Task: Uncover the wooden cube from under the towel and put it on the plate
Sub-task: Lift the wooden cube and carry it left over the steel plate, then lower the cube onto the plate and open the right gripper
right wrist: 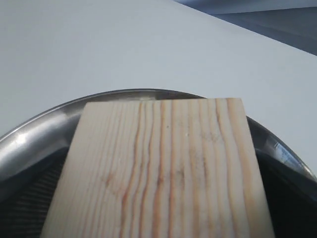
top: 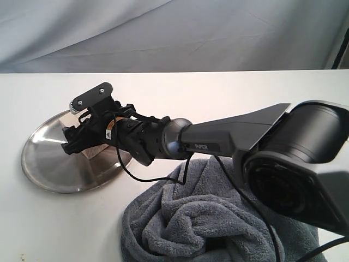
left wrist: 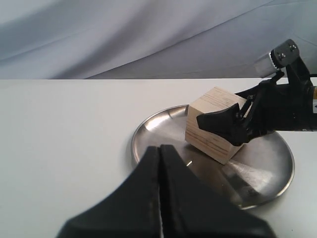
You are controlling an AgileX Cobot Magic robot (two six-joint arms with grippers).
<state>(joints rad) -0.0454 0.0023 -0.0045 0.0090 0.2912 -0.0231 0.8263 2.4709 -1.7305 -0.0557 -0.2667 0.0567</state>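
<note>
The wooden cube [left wrist: 212, 133] sits tilted over the steel plate [left wrist: 257, 173], its lower edge at or just above the dish; I cannot tell whether it touches. My right gripper [top: 82, 140] reaches across to the plate [top: 49, 169] at the left and is shut on the cube [top: 96, 148], one black finger [left wrist: 223, 121] pressed on its side. Up close, the cube's grain [right wrist: 163, 168] fills the right wrist view, with the plate rim [right wrist: 29, 133] behind. My left gripper [left wrist: 160, 154] is shut and empty, held above the table well away from the plate. The towel [top: 207, 218] lies crumpled at the front, under the right arm.
The white table [top: 229, 93] runs back to a grey-blue backdrop cloth [top: 163, 33]. A black cable [top: 131, 174] loops down from the right arm between plate and towel. The right arm's large body [top: 294, 158] fills the right side of the exterior view.
</note>
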